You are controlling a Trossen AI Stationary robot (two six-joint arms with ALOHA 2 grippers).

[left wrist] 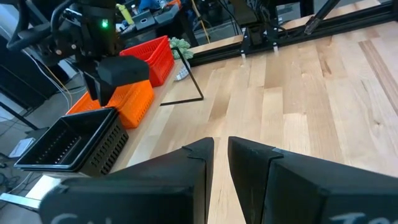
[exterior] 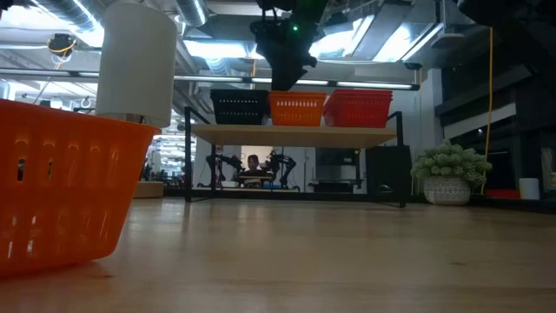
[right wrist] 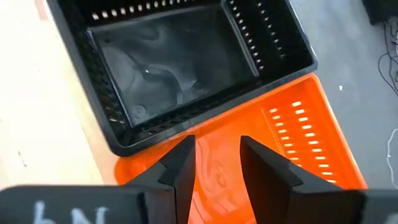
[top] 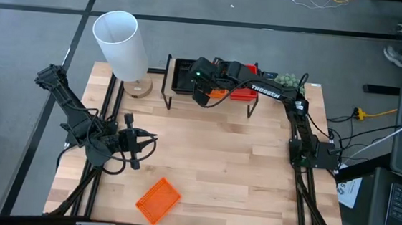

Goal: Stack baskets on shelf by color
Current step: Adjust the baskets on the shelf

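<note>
Your right gripper (right wrist: pixel 214 163) hangs directly above the orange plastic mesh basket (right wrist: pixel 292 134) on the low light-wood shelf (exterior: pixel 295 134), its fingers parted by a gap and holding nothing. That basket sits between the black mesh basket (right wrist: pixel 180 56) and the red mesh basket (exterior: pixel 358 108), all three side by side on the shelf. Your left gripper (left wrist: pixel 221 163) waits high over the wooden table (top: pixel 239 173), fingers narrowly apart and empty, with another orange mesh basket (top: pixel 158 200) lying near the table's front edge.

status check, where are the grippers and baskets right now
Right gripper open, empty, above the orange stack on the shelf. Left gripper idle over the table, holding nothing. One orange basket left on the table. Nothing in the way.
</note>
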